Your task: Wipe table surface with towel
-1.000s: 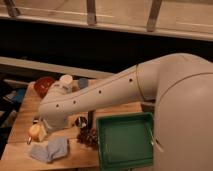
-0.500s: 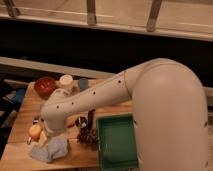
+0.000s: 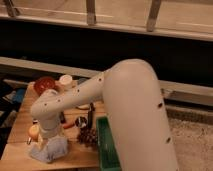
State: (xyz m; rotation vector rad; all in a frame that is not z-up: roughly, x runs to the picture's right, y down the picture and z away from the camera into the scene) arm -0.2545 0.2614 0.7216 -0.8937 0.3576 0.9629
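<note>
The view is being dominated by the white arm (image 3: 117,100), which is being stretched down across the wooden table (image 3: 17,129), just left of the green bin (image 3: 106,146). The pale, bunched towel (image 3: 54,151) is being seen at the table's near left edge. The gripper (image 3: 44,141) is being held directly on top of it, and whether it is clenched or released cannot be told.

A red bowl (image 3: 45,85) sits far back on the left, a white cup (image 3: 65,81) just beside it on its right. Nearer, an orange round thing (image 3: 34,131) lies at the left. A dark knobbly cluster (image 3: 89,136) lies just beside the green bin (image 3: 106,145), and a small round can (image 3: 81,121) stands just behind the cluster. The gripper (image 3: 49,136) hangs low, just right of the orange round thing.
</note>
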